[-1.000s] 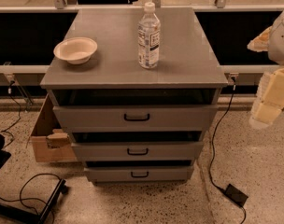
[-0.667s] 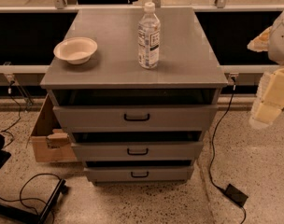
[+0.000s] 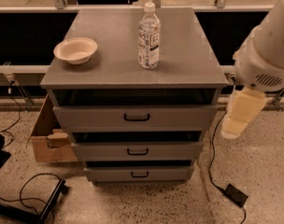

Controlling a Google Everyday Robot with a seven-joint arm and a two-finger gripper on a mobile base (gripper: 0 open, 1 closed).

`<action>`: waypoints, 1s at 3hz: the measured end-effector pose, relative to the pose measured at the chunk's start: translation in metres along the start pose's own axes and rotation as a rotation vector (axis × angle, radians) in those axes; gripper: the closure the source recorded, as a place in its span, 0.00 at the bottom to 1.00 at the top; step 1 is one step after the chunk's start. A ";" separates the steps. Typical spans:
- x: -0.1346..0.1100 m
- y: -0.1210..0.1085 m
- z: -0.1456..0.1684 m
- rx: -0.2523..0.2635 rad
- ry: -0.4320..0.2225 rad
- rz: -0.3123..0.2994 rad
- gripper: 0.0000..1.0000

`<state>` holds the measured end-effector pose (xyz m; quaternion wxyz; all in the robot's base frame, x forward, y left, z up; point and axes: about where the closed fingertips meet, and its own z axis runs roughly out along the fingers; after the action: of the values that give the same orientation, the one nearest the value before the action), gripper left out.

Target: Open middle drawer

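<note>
Middle drawer faces the camera, long axis sideways; pincer at right, opening unclear.

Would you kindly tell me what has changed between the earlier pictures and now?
The gripper has moved left and slightly down in the picture, closer to the right side of the cabinet, and now hangs about level with the top drawer. It touches nothing. The middle drawer, the bottle and the bowl stayed as they were.
</note>
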<state>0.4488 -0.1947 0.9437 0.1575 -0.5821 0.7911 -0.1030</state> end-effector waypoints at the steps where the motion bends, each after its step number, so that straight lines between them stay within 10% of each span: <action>1: -0.008 0.008 0.064 0.032 0.077 0.015 0.00; 3: -0.026 0.017 0.204 0.002 0.174 -0.007 0.00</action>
<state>0.5160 -0.1603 0.7513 0.0885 -0.5735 0.7997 -0.1544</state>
